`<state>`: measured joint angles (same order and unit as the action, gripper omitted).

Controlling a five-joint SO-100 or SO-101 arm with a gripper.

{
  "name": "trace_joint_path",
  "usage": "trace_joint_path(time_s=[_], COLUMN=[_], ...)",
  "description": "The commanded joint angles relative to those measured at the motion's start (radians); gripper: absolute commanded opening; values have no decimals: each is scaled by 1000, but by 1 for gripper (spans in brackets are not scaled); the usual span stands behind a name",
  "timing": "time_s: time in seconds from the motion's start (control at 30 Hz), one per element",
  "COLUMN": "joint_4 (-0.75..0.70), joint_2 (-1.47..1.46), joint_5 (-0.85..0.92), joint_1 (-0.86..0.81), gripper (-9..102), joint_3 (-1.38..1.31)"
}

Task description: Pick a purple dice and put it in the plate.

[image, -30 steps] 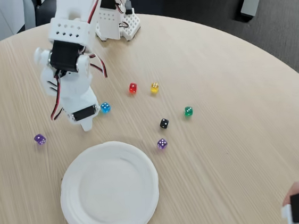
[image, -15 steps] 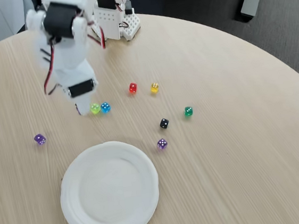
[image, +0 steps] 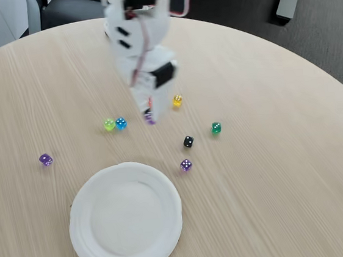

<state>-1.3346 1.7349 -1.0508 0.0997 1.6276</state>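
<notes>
Fixed view: the white arm is seen motion-blurred over the round wooden table [image: 274,173], reaching down from the top edge; the gripper [image: 148,114] is pointed downward with a purple dice [image: 149,118] at its tip, apparently pinched between the fingers, though the blur leaves the grip uncertain; this dice is placed between the blue dice [image: 120,123] and the yellow dice [image: 177,100]; a lime dice [image: 109,124] is set touching the blue one; a black dice [image: 188,141] and a green dice [image: 216,127] are found to the right; a second purple dice [image: 186,164] is located just beside the plate [image: 84,236], and a third purple dice [image: 45,159] is left of it; nothing is held by the plate.
</notes>
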Motion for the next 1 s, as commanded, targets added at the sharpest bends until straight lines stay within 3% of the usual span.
trace_joint_path(time_s=[0.0, 0.13, 0.27, 0.57, 0.97], joint_4=[0, 11, 28, 215, 410], joint_2=[38, 21, 20, 17, 17], joint_5=[-31, 6, 163, 264, 347], joint_1=[78, 83, 80, 80, 74], gripper=[0, 0, 0, 0, 0], joint_3=[-20, -18, -18, 5, 227])
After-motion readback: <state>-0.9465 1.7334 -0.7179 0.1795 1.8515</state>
